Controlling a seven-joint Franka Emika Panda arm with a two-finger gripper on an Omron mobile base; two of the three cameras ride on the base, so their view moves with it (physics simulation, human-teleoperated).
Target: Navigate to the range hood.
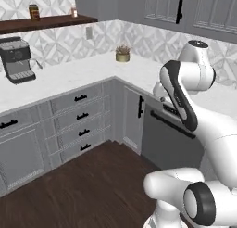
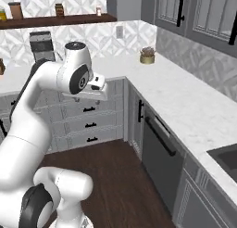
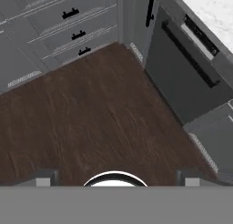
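White marble surface wraps the corner ahead in an L, with grey drawer fronts below it and a dark dishwasher panel on the right-hand run, and nothing along this stretch looks like a cooker. The range hood, the task's goal, is somewhere outside these views, so the biggest risk is the base driving on toward this corner and stopping at the wrong place, taking the grey wall cabinets for it. Next, the dark wood floor narrows into the corner; turning here could swing the folded arm against the surface edge or the dishwasher handle, though the elbow now sits well clear of both. Smaller things could be knocked if the arm sweeps high: the coffee machine, the little potted plant, the jars on the wooden shelf. The claw points down at the floor with its 2 tips set wide apart, holding nothing.
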